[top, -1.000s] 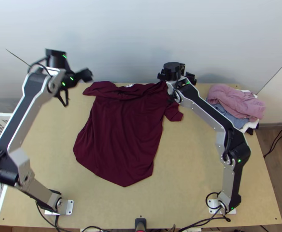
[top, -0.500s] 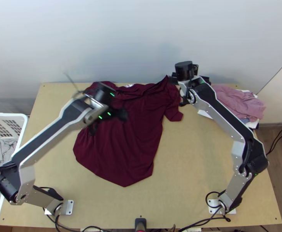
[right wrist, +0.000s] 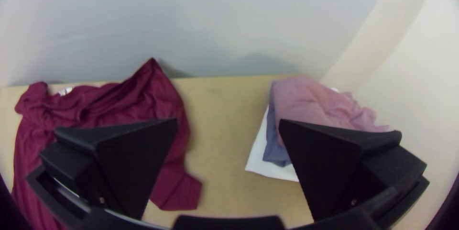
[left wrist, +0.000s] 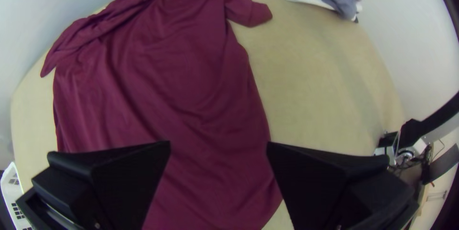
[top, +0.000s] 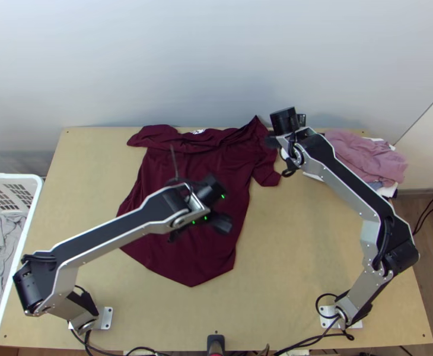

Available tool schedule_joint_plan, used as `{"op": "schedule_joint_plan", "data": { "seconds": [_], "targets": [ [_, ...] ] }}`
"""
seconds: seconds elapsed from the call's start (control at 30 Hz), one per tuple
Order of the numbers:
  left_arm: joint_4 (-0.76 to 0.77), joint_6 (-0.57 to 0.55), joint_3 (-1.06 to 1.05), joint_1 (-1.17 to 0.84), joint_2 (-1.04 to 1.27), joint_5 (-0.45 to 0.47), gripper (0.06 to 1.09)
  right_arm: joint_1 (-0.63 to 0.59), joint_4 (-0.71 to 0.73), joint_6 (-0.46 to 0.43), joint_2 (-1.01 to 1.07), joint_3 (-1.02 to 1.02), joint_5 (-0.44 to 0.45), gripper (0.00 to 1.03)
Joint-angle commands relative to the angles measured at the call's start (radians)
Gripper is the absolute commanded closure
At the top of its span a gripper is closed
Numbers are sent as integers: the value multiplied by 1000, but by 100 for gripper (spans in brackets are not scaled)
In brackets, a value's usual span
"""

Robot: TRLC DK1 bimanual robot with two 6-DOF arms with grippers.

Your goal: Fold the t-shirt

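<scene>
The dark red t-shirt [top: 193, 178] lies spread on the table, its collar end bunched near the back edge and its hem toward the front. My left gripper [top: 221, 223] is above the shirt's lower right part; in the left wrist view this gripper [left wrist: 218, 146] is open over the shirt [left wrist: 191, 91]. My right gripper [top: 271, 141] is by the shirt's back right shoulder, which rises to a point. In the right wrist view the right gripper [right wrist: 228, 122] is open with nothing held, and the shirt [right wrist: 167, 110] lies to one side.
A pile of pink, blue and white clothes [top: 368, 157] lies at the table's back right corner. A white basket [top: 37, 199] holding grey cloth stands at the left. Bare table [top: 299, 249] extends right of the shirt. A wall rises behind the table.
The left gripper has swung from beyond the shirt's back left sleeve to its lower right part. The right gripper has moved rightward off the shoulder, leaving that corner peaked.
</scene>
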Motion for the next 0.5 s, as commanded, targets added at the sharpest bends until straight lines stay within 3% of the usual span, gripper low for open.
{"op": "schedule_joint_plan", "data": {
  "seconds": [0.0,0.27,0.47],
  "targets": [
    [-25,-13,-38,-103,23,-3,11,-25,-140,-14,1,-9,-80,5],
    [-28,-20,-50,-160,64,-6,11,-28,-111,-20,22,-81,-267,5],
    [-29,-13,-45,-172,100,-6,11,-16,-85,-19,56,-113,-276,5]
  ]
}}
